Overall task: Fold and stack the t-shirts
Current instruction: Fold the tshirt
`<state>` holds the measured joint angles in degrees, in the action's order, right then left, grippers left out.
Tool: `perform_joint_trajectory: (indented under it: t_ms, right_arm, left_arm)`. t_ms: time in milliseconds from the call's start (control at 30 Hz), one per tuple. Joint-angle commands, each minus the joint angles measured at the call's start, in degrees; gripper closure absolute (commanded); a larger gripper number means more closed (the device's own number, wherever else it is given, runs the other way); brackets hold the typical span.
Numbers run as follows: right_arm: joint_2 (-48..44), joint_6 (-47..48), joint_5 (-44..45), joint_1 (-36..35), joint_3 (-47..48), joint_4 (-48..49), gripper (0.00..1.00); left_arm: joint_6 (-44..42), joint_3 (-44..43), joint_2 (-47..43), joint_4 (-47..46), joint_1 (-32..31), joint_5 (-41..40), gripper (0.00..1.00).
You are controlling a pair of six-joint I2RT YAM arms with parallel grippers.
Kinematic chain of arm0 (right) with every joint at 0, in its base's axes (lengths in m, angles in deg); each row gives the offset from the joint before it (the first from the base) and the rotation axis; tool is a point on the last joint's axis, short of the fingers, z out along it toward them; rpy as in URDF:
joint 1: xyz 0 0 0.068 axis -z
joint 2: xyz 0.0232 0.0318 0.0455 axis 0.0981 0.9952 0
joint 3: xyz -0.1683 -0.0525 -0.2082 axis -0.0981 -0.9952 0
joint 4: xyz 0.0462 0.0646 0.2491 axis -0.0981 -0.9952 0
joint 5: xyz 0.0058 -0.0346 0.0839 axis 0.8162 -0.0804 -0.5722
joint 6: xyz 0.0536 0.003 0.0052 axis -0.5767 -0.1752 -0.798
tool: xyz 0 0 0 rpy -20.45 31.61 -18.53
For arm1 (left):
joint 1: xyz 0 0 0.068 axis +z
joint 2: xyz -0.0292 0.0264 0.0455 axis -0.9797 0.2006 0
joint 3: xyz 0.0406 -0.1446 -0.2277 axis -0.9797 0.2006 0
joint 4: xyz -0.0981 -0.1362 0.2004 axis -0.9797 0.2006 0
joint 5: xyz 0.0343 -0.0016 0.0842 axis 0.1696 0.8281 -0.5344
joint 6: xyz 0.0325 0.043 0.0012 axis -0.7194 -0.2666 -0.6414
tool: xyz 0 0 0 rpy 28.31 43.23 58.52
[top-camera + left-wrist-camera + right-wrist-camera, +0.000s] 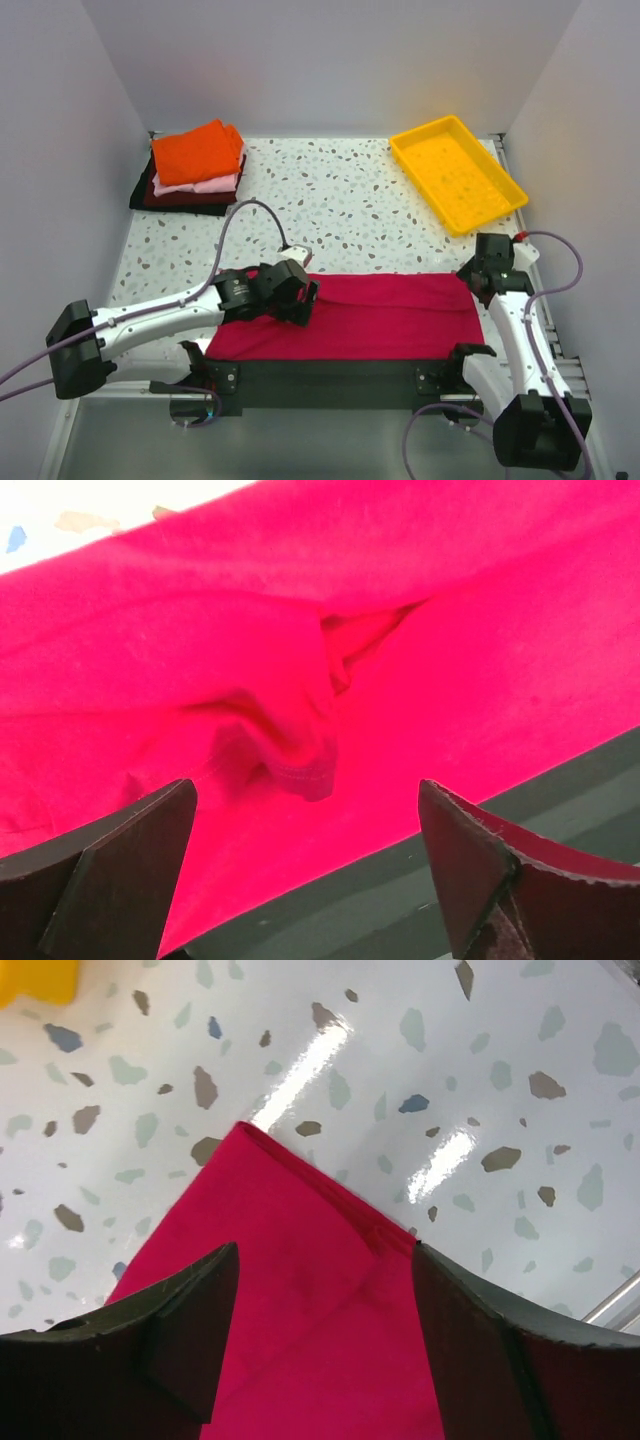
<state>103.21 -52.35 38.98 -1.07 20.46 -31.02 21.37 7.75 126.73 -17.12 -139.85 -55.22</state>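
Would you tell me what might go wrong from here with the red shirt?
The left gripper is open over a bunched hem of the red shirt; closing may catch only that wrinkle, skewing the fold. The right gripper is open at the shirt's layered corner; it might pinch one layer. The shirt lies along the near edge of the table and could slide off.

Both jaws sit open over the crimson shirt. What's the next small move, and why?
Probably move both leftward, then lower and pinch: the left gripper straddles a bunched hem of the crimson-magenta cloth t-shirt, the right gripper straddles its far right corner, and neither holds cloth yet.
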Motion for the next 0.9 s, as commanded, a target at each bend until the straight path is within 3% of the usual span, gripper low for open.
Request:
perform_joint_trajectory:
  t_ms: [0, 133, 333, 433, 667, 867]
  right_arm:
    - [-4.3, 6.6, -5.3, 0.2, 1.5, 3.6, 0.27]
    - [-10.5, 8.4, -18.2, 0.1, -3.7, 11.9, 0.15]
    - [-11.9, 8.2, -25.5, -2.9, -7.2, 16.5, 0.18]
    - [-12.3, 8.0, -23.6, -9.9, -7.7, 17.4, 0.19]
    - [-6.0, 2.4, -16.0, -33.5, -6.6, 22.3, 0.21]
    - [6.8, -2.1, -11.7, -50.6, -2.5, 30.2, 0.21]
  left_arm:
    - [0.2, -2.8, -1.9, 1.1, 3.7, -2.9, 0.02]
    - [-0.9, -0.1, -6.1, 0.2, 13.1, -3.9, 0.0]
    - [-1.9, 5.6, -11.3, -3.7, 26.5, -3.0, 0.0]
    - [-2.7, 7.7, -11.4, -5.7, 32.7, -0.6, 0.0]
    - [-2.8, 11.3, -10.3, -12.3, 46.4, 5.1, 0.0]
    - [-3.5, 11.6, -5.7, -17.2, 51.4, 9.1, 0.01]
